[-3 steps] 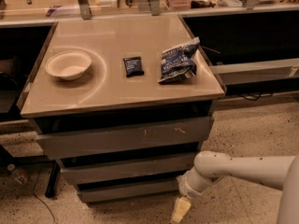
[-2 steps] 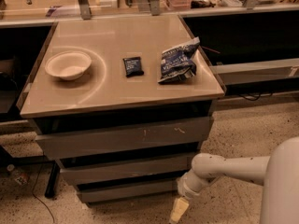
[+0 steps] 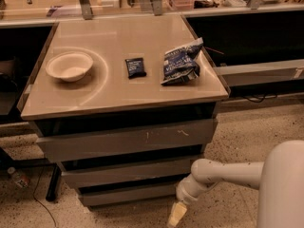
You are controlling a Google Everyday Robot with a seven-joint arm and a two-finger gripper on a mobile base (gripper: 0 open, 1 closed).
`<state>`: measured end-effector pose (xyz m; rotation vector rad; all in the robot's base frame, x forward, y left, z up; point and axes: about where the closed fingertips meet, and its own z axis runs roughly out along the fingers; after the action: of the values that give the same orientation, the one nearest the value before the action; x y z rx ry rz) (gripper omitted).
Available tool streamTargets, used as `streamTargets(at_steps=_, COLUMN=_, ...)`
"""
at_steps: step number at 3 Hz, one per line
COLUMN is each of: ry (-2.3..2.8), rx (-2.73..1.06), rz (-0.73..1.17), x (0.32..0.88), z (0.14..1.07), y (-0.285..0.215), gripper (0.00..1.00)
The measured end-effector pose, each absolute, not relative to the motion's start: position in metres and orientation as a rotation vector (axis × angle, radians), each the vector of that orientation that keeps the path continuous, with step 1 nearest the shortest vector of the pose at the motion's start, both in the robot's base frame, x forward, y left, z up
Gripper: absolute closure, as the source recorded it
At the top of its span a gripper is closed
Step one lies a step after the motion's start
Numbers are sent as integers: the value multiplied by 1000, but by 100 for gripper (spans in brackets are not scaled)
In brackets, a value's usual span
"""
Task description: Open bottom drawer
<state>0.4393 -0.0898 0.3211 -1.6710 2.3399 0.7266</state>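
Observation:
The bottom drawer is the slimmest of three grey drawer fronts in the cabinet, lowest near the floor, and looks closed. Above it are the mid-sized drawer and the tallest drawer with white scratches. My gripper hangs from the white arm at the lower right, pointing down toward the floor. It is slightly in front of the bottom drawer's right end, not touching it as far as I can see.
On the cabinet top sit a white bowl, a small dark packet and a blue chip bag. Dark shelving stands left and right. A bottle lies on the speckled floor at left.
The arm's near section has come further into view at the right edge. The gripper stays at almost the same place by the bottom drawer's right end. The drawers have not moved.

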Motion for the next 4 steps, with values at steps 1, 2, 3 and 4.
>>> streamTargets(at_steps=1, ry=2320, rx=-1601, rz=708, x=458, z=296, y=-77, gripper=0)
streamTargets(at_steps=2, ry=2313, rx=-1551, rz=656, x=478, z=280, y=-74, gripper=0)
streamTargets(at_steps=3, ry=2326, rx=-1519, rz=614, x=490, z=265, y=-73, gripper=0)
streamTargets(at_steps=4, ry=2357, rx=-1507, rz=571, x=496, z=248, y=-72, gripper=0)
